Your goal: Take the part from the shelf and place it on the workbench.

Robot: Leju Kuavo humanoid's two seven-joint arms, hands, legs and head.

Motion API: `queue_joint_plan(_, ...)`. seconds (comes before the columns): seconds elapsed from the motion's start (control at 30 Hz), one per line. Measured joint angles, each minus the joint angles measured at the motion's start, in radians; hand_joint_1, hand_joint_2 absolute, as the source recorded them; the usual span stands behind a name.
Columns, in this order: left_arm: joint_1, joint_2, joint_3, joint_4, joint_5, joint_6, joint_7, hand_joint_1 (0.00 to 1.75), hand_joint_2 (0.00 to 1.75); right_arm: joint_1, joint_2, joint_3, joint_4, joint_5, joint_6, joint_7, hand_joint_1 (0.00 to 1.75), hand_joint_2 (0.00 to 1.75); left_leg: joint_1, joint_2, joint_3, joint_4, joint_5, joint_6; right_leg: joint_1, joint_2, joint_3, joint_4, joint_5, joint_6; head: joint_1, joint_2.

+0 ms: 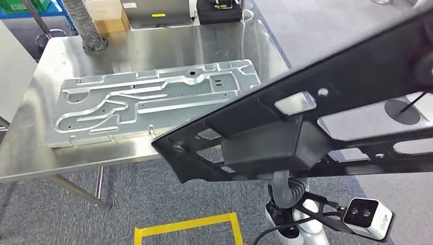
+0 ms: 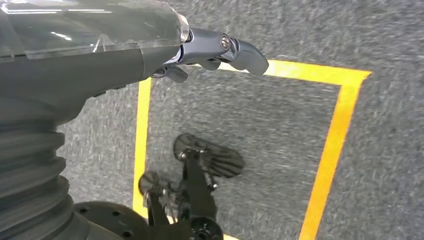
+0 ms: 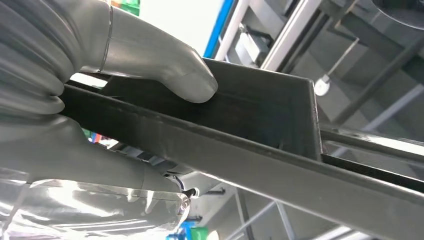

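Above workbench (image 1: pixel 153 41) edge, black part (image 1: pixel 306 122) held by right hand (image 3: pixel 100 100), long axis slanting up-right.

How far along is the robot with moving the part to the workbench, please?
Done: the black part is off the shelf. In hand: the right hand grips it, held in the air beside the steel workbench. Left: setting it down there. The left hand hangs over the floor, holding nothing.

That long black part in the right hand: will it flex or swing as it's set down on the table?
The black part looks like a rigid frame with cut-outs, so probably little sag. It extends far past the right hand, so it may lever or twist. Its smooth faces might slip against the steel table.
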Motion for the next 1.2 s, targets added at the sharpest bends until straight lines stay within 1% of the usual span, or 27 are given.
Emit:
queue_joint_plan(0.03, -0.001, 0.0, 0.001, 0.0, 0.0, 0.0, 0.0, 0.0, 1.75, 0.002, -0.001, -0.001, 0.0, 0.0, 0.002, 0.0, 1.75, 1.75, -0.001, -0.003, 0.01, 0.0, -0.01, 0.002, 0.0, 0.001, -0.046, 0.051, -0.031, 0.002, 0.0, 0.0)
queue_joint_plan(0.07, 0.0, -0.001, 0.002, 0.0, -0.001, 0.0, 0.0, 0.0, 1.75, 0.005, -0.001, -0.001, 0.0, 0.0, 0.003, 0.0, 1.75, 1.75, -0.002, -0.006, 0.022, 0.0, -0.02, 0.003, 0.0, 0.001, -0.081, 0.078, -0.061, 0.003, 0.0, 0.0)
queue_joint_plan(0.1, 0.0, -0.001, 0.003, 0.0, -0.001, 0.0, 0.0, 0.0, 1.75, 0.007, -0.002, -0.002, 0.0, 0.0, 0.004, 0.0, 1.75, 1.75, -0.003, -0.01, 0.036, 0.0, -0.031, 0.003, 0.001, 0.002, -0.103, 0.078, -0.079, 0.003, 0.0, 0.0)
queue_joint_plan(0.13, 0.001, -0.002, 0.004, 0.0, -0.001, 0.0, 0.0, 0.0, 1.75, 0.008, -0.002, -0.002, 0.0, 0.0, 0.004, 0.0, 1.75, 1.75, -0.005, -0.013, 0.052, 0.0, -0.044, 0.004, 0.002, 0.002, -0.11, 0.049, -0.073, 0.001, 0.0, 0.0)
queue_joint_plan(0.17, 0.001, -0.003, 0.004, 0.0, -0.002, 0.0, 0.0, 0.0, 1.75, 0.009, -0.003, -0.003, 0.0, 0.0, 0.006, 0.0, 1.75, 1.75, -0.007, -0.016, 0.069, 0.0, -0.056, 0.003, 0.004, 0.003, -0.105, -0.004, -0.038, -0.004, 0.0, 0.0)
queue_joint_plan(0.23, 0.001, -0.007, 0.005, 0.0, -0.003, 0.0, 0.0, 0.0, 1.75, 0.01, -0.003, -0.004, 0.0, 0.001, 0.008, 0.0, 1.75, 1.75, -0.012, -0.021, 0.099, 0.0, -0.082, -0.001, 0.012, 0.008, -0.085, -0.128, 0.084, -0.023, 0.0, 0.0)
queue_joint_plan(0.27, 0.0, -0.008, 0.006, 0.0, -0.004, -0.001, 0.0, 0.0, 1.75, 0.011, -0.003, -0.005, 0.0, 0.003, 0.009, 0.0, 1.75, 1.75, -0.014, -0.023, 0.109, 0.0, -0.094, -0.004, 0.015, 0.012, -0.077, -0.167, 0.13, -0.03, 0.0, 0.0)
queue_joint_plan(0.3, -0.001, -0.009, 0.007, 0.0, -0.004, -0.001, -0.001, 0.0, 1.75, 0.013, -0.003, -0.006, 0.0, 0.006, 0.009, 0.0, 1.75, 1.75, -0.015, -0.026, 0.119, 0.001, -0.102, -0.009, 0.017, 0.015, -0.071, -0.186, 0.155, -0.035, 0.0, 0.0)
queue_joint_plan(0.4, -0.003, -0.01, 0.011, 0.0, -0.005, -0.001, -0.002, 0.0, 1.75, 0.017, -0.003, -0.007, -0.009, 0.027, -0.005, 0.0, 1.75, 1.75, -0.016, -0.023, 0.127, 0.028, -0.104, -0.024, 0.012, 0.018, -0.041, -0.202, 0.149, -0.046, 0.0, 0.0)
queue_joint_plan(0.47, -0.004, -0.011, 0.013, 0.0, -0.006, -0.001, -0.003, 0.0, 1.75, 0.018, -0.003, -0.007, -0.025, 0.057, -0.037, 0.0, 1.75, 1.75, -0.013, -0.013, 0.084, 0.106, -0.115, -0.032, 0.008, 0.015, -0.017, -0.212, 0.139, -0.054, 0.0, 0.0)
queue_joint_plan(0.53, -0.005, -0.012, 0.014, 0.0, -0.006, 0.002, -0.006, 0.0, 1.75, 0.015, -0.005, -0.006, -0.043, 0.086, -0.096, 0.0, 1.75, 1.75, -0.006, -0.007, 0.006, 0.219, -0.163, -0.044, 0.007, 0.013, 0.0, -0.214, 0.124, -0.057, 0.0, 0.0)
queue_joint_plan(0.57, -0.004, -0.012, 0.015, 0.0, -0.006, 0.006, -0.007, 0.0, 1.75, 0.012, -0.008, -0.004, -0.049, 0.094, -0.131, 0.0, 1.75, 1.75, -0.002, -0.005, -0.03, 0.258, -0.191, -0.05, 0.005, 0.013, 0.008, -0.214, 0.116, -0.057, 0.0, 0.0)
queue_joint_plan(0.6, -0.003, -0.012, 0.016, 0.0, -0.006, 0.009, -0.008, 0.0, 1.75, 0.005, -0.014, -0.004, -0.05, 0.096, -0.165, 0.0, 1.75, 1.75, 0.002, -0.003, -0.056, 0.272, -0.207, -0.055, 0.004, 0.013, 0.019, -0.214, 0.107, -0.056, 0.0, 0.0)
queue_joint_plan(0.63, -0.002, -0.012, 0.018, 0.0, -0.007, 0.012, -0.009, 0.0, 1.75, -0.005, -0.021, -0.004, -0.048, 0.092, -0.19, 0.0, 1.75, 1.75, 0.005, -0.002, -0.067, 0.254, -0.201, -0.059, 0.002, 0.014, 0.03, -0.213, 0.097, -0.053, 0.0, 0.0)
queue_joint_plan(0.67, -0.002, -0.012, 0.019, 0.0, -0.008, 0.013, -0.008, 0.0, 1.75, -0.019, -0.029, -0.008, -0.043, 0.087, -0.207, 0.0, 1.75, 1.75, 0.008, 0.0, -0.065, 0.21, -0.168, -0.062, 0.0, 0.014, 0.043, -0.213, 0.088, -0.05, 0.0, 0.0)
queue_joint_plan(0.73, -0.001, -0.013, 0.022, 0.0, -0.009, 0.012, -0.004, 0.0, 1.75, -0.064, -0.048, -0.026, -0.015, 0.074, -0.224, 0.002, 1.75, 1.75, 0.012, 0.005, -0.051, 0.089, -0.056, -0.062, -0.002, 0.015, 0.063, -0.21, 0.069, -0.04, 0.0, 0.0)
queue_joint_plan(0.77, -0.001, -0.013, 0.024, 0.0, -0.01, 0.011, -0.002, 0.0, 1.75, -0.098, -0.058, -0.043, 0.012, 0.076, -0.232, 0.006, 1.75, 1.75, 0.011, 0.008, -0.046, 0.048, -0.013, -0.057, -0.001, 0.016, 0.067, -0.207, 0.061, -0.034, 0.0, 0.0)
queue_joint_plan(0.8, -0.001, -0.014, 0.027, 0.0, -0.01, 0.01, -0.001, 0.0, 1.75, -0.137, -0.068, -0.062, 0.047, 0.088, -0.245, 0.016, 1.75, 1.75, 0.008, 0.009, -0.046, 0.027, 0.014, -0.05, 0.0, 0.018, 0.068, -0.205, 0.055, -0.027, 0.0, 0.0)
queue_joint_plan(0.9, -0.004, -0.016, 0.038, 0.0, -0.014, 0.006, -0.004, 0.0, 1.75, -0.264, -0.104, -0.123, 0.154, 0.185, -0.322, 0.065, 1.75, 1.75, 0.005, 0.006, -0.048, 0.023, 0.025, -0.027, -0.002, 0.019, 0.068, -0.204, 0.041, -0.005, 0.0, 0.0)
queue_joint_plan(0.93, -0.005, -0.017, 0.04, 0.0, -0.016, 0.004, -0.006, 0.0, 1.75, -0.306, -0.12, -0.137, 0.188, 0.228, -0.356, 0.084, 1.75, 1.75, 0.006, 0.005, -0.047, 0.02, 0.025, -0.02, -0.004, 0.017, 0.062, -0.189, 0.029, 0.001, 0.0, 0.0)
queue_joint_plan(0.97, -0.006, -0.017, 0.042, 0.0, -0.019, 0.001, -0.008, 0.0, 1.75, -0.349, -0.137, -0.145, 0.223, 0.276, -0.39, 0.104, 1.75, 1.75, 0.008, 0.004, -0.045, 0.017, 0.025, -0.015, -0.005, 0.015, 0.044, -0.153, 0.01, 0.006, 0.0, 0.0)
queue_joint_plan(1.0, -0.006, -0.018, 0.044, 0.0, -0.022, -0.001, -0.01, 0.0, 1.75, -0.393, -0.153, -0.149, 0.264, 0.33, -0.427, 0.129, 1.75, 1.75, 0.007, 0.003, -0.043, 0.016, 0.023, -0.01, -0.006, 0.014, 0.014, -0.098, -0.015, 0.009, 0.0, 0.0)
queue_joint_plan(1.03, -0.007, -0.018, 0.046, 0.0, -0.026, -0.003, -0.011, 0.0, 1.75, -0.44, -0.169, -0.15, 0.312, 0.395, -0.467, 0.157, 1.75, 1.75, 0.005, 0.003, -0.043, 0.016, 0.021, -0.007, -0.006, 0.013, -0.028, -0.027, -0.04, 0.012, 0.0, 0.0)
queue_joint_plan(1.07, -0.008, -0.019, 0.049, 0.0, -0.029, -0.005, -0.012, 0.0, 1.75, -0.487, -0.182, -0.147, 0.361, 0.47, -0.509, 0.188, 1.75, 1.75, 0.003, 0.002, -0.041, 0.016, 0.019, -0.004, -0.005, 0.012, -0.068, 0.037, -0.055, 0.013, 0.0, 0.0)
queue_joint_plan(1.1, -0.009, -0.019, 0.052, 0.0, -0.033, -0.007, -0.013, 0.0, 1.75, -0.53, -0.195, -0.142, 0.413, 0.556, -0.55, 0.225, 1.75, 1.75, 0.002, 0.001, -0.039, 0.016, 0.016, -0.002, -0.005, 0.012, -0.097, 0.074, -0.053, 0.013, 0.0, 0.0)
queue_joint_plan(1.13, -0.009, -0.019, 0.055, 0.0, -0.037, -0.01, -0.015, 0.0, 1.75, -0.573, -0.207, -0.132, 0.465, 0.651, -0.588, 0.264, 1.75, 1.75, 0.0, -0.001, -0.034, 0.016, 0.013, -0.001, -0.005, 0.012, -0.109, 0.073, -0.029, 0.012, 0.0, 0.0)
queue_joint_plan(1.2, -0.009, -0.021, 0.059, 0.0, -0.046, -0.013, -0.02, 0.0, 1.75, -0.646, -0.225, -0.103, 0.557, 0.83, -0.635, 0.335, 1.75, 1.75, -0.003, -0.006, -0.023, 0.017, 0.007, -0.001, -0.004, 0.012, -0.081, -0.028, 0.056, 0.002, 0.0, 0.0)
